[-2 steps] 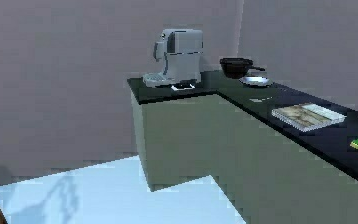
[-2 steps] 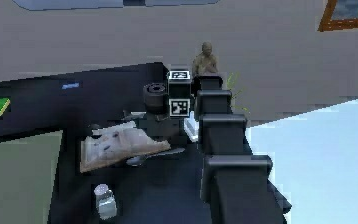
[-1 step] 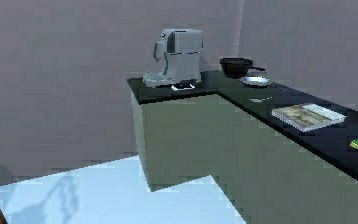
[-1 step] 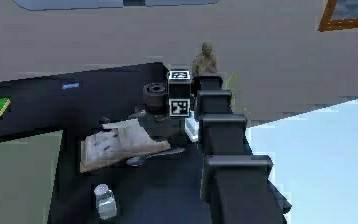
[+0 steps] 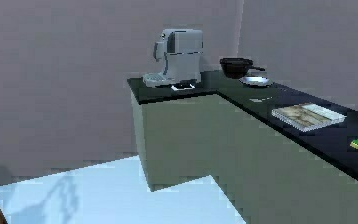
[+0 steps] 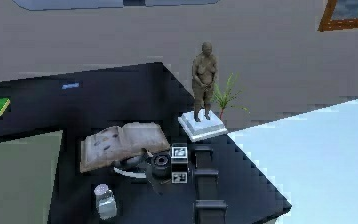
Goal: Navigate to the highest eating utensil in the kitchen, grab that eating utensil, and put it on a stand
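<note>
One thin grey sliver (image 5: pixel 257 99) on dark counter (image 5: pixel 309 98) | end effector (image 6: pixel 147 166) grip: cannot tell

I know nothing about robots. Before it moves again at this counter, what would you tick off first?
1. Gripper reached out at the dark countertop: ok.
2. Something held in the gripper: cannot tell; the open book lies right behind it.
3. Target picked out: cannot tell; what lies beside the gripper is too small to name.
4. Room around the arm: probably not ok; the statue on its white base stands just past the arm's end.
5. Small pale jar near the gripper: probably not ok; a sideways move might knock it.
</note>
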